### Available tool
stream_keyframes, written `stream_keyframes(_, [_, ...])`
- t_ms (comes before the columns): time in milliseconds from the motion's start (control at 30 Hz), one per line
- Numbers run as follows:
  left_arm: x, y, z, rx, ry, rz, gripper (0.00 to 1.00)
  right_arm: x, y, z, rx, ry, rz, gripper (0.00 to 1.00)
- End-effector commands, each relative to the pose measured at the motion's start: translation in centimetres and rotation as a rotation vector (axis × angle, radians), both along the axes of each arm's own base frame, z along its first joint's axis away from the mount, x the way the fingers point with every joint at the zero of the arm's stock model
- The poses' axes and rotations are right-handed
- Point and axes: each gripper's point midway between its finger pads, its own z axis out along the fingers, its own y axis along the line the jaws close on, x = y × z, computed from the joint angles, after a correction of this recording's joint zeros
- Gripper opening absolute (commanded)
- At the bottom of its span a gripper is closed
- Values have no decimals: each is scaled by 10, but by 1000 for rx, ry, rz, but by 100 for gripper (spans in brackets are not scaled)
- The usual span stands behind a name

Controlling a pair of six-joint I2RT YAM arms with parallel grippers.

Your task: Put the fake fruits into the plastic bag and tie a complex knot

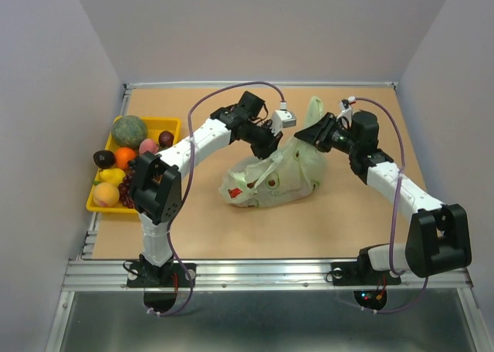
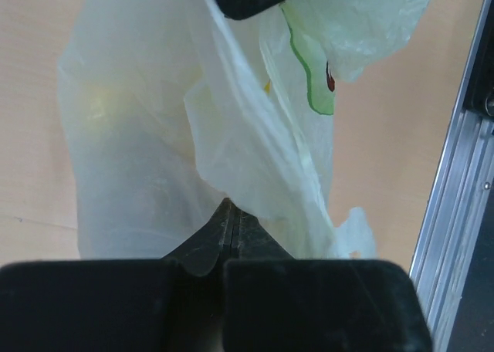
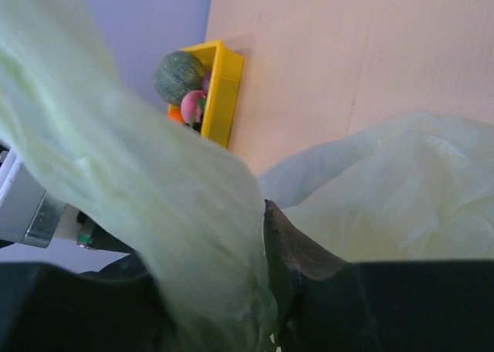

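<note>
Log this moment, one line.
left pincer: shut on plastic bag; right pincer: partly open around plastic bag; knot: none seen; fake fruits: several in yellow tray

Brightly, evenly lit from above, with only soft, faint shadows. Sharp in the overhead view. Blurred at close range over the plastic bag [image 3: 116, 174] in the 2 wrist views.

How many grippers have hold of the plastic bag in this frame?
1. The left gripper is shut on a fold near the top of the plastic bag. The right gripper is partly open around the raised flap on its right side, with one finger hidden behind the film.
</note>
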Motion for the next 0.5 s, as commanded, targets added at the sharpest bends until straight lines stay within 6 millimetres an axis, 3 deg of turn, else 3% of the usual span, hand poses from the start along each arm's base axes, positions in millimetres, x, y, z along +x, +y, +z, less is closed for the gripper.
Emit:
stream_keyframes(0, [1,-9,26,-84,-27,-9,0,-1,5,21,60,-94,38,44])
stream_keyframes(67, [1,-10,27,-86,-32,-10,0,1,6,23,70,-104,40,50])
stream_keyframes(200, [0,-10,25,-83,-24,-9,0,7,5,19,67,-96,18,54])
stream_keyframes(333, [-6,-10,25,-90,-36,-29,0,17,-3,4,27,-62,-47,54])
stream_keyframes(467, [-18,-9,24,-72,-87,-86,0,26,-7,-7,10,-35,-86,47])
